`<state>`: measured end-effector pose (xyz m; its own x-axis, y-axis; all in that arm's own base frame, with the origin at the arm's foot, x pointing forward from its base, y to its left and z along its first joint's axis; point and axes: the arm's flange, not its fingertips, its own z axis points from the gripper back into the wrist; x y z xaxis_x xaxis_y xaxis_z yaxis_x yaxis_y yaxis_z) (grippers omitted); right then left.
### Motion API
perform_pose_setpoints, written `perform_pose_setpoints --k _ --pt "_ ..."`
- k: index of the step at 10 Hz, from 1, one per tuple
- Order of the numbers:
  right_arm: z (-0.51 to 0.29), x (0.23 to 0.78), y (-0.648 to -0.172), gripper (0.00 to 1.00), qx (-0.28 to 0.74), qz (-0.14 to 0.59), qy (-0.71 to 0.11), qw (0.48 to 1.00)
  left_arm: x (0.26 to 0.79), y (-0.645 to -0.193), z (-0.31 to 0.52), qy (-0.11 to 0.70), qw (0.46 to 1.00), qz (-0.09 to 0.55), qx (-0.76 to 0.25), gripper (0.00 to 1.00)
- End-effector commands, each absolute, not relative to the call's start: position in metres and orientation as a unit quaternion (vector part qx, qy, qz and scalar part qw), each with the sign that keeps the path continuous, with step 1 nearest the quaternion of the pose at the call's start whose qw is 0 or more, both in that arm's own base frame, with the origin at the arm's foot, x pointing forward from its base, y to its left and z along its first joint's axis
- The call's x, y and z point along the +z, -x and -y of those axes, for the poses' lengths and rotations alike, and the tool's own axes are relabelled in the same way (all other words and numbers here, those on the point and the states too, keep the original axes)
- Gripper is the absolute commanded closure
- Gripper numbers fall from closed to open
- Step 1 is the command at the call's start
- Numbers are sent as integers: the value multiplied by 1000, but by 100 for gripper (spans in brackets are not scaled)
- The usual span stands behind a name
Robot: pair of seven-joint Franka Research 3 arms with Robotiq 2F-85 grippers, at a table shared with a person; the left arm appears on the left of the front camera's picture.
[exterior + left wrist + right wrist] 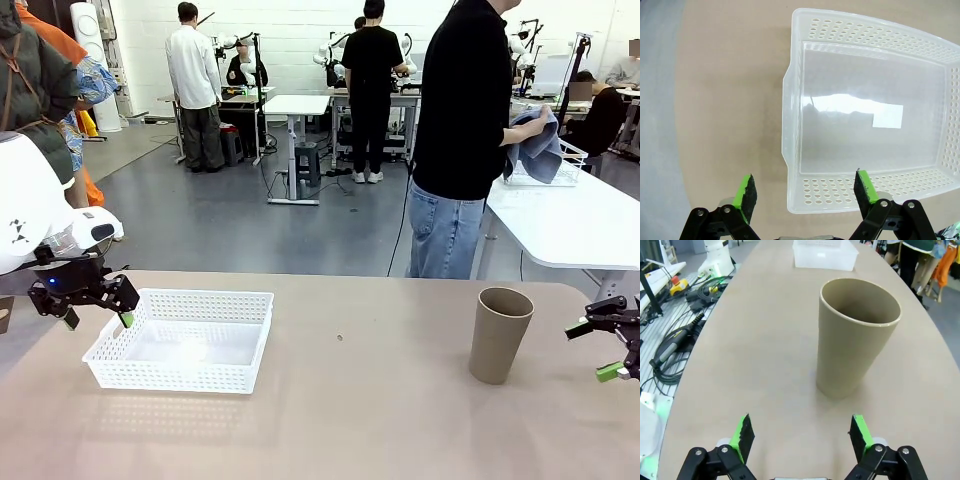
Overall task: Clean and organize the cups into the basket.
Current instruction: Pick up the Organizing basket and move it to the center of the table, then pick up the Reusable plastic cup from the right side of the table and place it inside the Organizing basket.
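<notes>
One tan cup [499, 334] stands upright on the right part of the table [350, 430]. It is well apart from the white basket [170, 376], which lies on the left side with nothing in it. The right gripper [801, 436] hovers just right of the cup and points at it. Its jaws are wide apart with nothing between them, so the cup is near but not touched. The left gripper [805, 195] hangs over the left end of the basket, also spread wide and holding nothing. At the far side a person handles a blue-grey cloth [535, 150].

I judge that the step in hand is the approach to the cup. The next move calls for the right arm to advance until its fingers stand on both sides of the cup. It should then close gently — a tall cup may tip — and carry the cup left to the basket.
</notes>
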<state>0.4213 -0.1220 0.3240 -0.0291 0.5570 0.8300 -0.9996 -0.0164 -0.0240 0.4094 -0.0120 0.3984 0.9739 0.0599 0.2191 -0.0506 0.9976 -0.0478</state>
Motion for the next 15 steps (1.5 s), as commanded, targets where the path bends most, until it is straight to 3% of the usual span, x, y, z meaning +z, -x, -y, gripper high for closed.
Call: perform_pose_setpoints --k 1,2,9,12,15 --pt "117 329 -414 0 585 355 -318 656 398 -410 12 15 993 116 29 0" --pt "122 324 -421 0 633 337 -328 615 398 -410 12 15 993 116 29 0" --pt "122 324 -421 0 633 337 -328 615 398 -409 12 21 993 111 28 0" --pt "115 317 -433 0 616 350 -352 612 384 -412 -4 18 999 42 -17 0" --pt "107 301 -451 0 600 354 -371 614 372 -402 -5 2 998 42 -39 0"
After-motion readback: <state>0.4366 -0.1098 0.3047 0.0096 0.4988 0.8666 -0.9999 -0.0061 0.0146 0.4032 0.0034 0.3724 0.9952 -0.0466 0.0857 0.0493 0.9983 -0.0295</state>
